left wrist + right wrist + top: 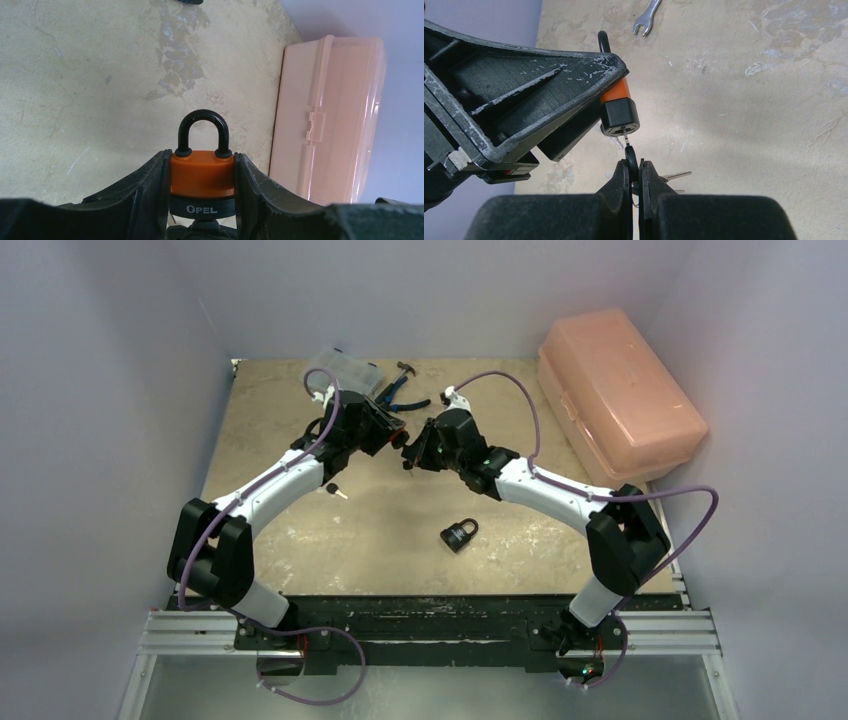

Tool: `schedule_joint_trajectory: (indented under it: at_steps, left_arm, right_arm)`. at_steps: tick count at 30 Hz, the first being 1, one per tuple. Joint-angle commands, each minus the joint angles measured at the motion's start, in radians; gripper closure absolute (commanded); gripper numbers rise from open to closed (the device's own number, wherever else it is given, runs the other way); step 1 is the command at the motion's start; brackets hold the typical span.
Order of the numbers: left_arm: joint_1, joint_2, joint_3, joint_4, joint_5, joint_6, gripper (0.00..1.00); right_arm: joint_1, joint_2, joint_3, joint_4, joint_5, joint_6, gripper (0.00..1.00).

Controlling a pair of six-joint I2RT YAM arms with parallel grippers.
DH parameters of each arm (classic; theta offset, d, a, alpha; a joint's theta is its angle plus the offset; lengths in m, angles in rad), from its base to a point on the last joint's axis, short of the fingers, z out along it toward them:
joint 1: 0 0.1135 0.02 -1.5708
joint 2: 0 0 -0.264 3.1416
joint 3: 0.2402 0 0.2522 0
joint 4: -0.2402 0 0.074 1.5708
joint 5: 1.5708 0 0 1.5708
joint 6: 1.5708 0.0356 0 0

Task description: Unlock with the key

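My left gripper (396, 436) is shut on an orange padlock (202, 175) with a black base marked OPEL and a black shackle, which is closed and points away from the wrist. The padlock is held above the table. It also shows in the right wrist view (618, 106), clamped between the left fingers (549, 80). My right gripper (635, 167) is shut on the black head of a key (631, 158). The key's thin blade meets the keyhole in the padlock's bottom face. In the top view the right gripper (412, 450) faces the left one at mid-table.
A second, black padlock (458, 534) lies on the table near the front. A loose key (335, 490) lies under the left arm. Spare keys (676, 176) hang behind the right fingers. A pink box (620, 390) stands at the right. A clear case (345, 368), pliers (405, 395) and a wrench (646, 20) lie at the back.
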Motion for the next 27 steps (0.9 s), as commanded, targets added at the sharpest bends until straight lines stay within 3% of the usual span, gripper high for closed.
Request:
schedule_joint_trajectory:
  at_steps: [1, 27]
  left_arm:
    - [-0.017, 0.001, 0.024, -0.024, 0.090, -0.012, 1.00]
    - [-0.017, -0.019, 0.017, -0.001, 0.116, -0.013, 1.00]
  right_arm:
    - [-0.014, 0.001, 0.087, 0.089, 0.136, -0.041, 1.00]
    - [-0.044, 0.020, 0.156, 0.132, 0.061, 0.024, 1.00]
